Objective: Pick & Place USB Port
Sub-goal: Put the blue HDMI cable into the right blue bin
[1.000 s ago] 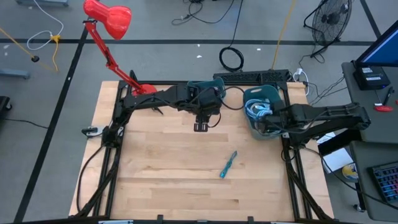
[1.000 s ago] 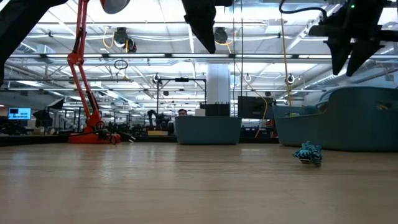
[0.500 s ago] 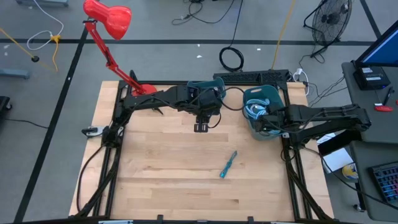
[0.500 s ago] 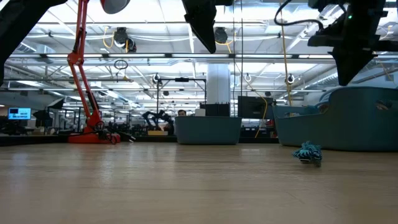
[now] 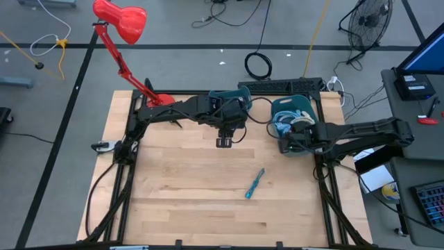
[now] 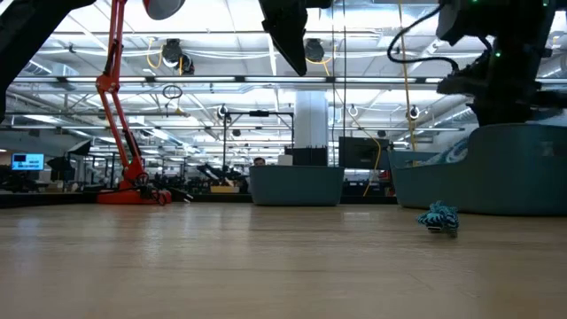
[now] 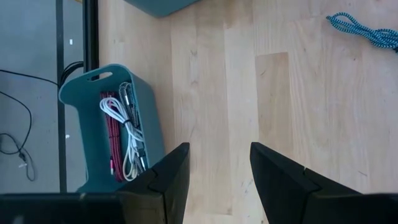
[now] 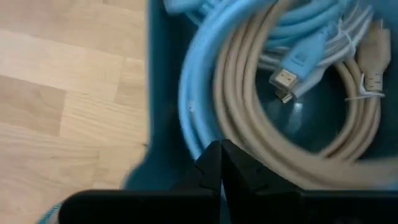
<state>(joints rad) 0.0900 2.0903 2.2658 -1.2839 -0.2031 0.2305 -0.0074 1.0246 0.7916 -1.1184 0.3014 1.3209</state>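
The coiled USB cables (image 8: 261, 118), beige and light blue, lie tangled in the teal bin (image 5: 292, 123) at the desk's far right. The right pincer (image 8: 221, 163) hangs just above them at the bin's near wall, fingers together and holding nothing. Judging from that tangle, a grab could snag several loops, drag a neighbouring cable out, or tip the bin. The left pincer (image 7: 214, 177) waits mid-desk, fingers apart and empty. A blue braided cable (image 5: 254, 184) lies loose on the pale wooden desk (image 5: 180, 201). A red lamp (image 5: 121, 19) stands at the back; beyond lies an open workshop hall.
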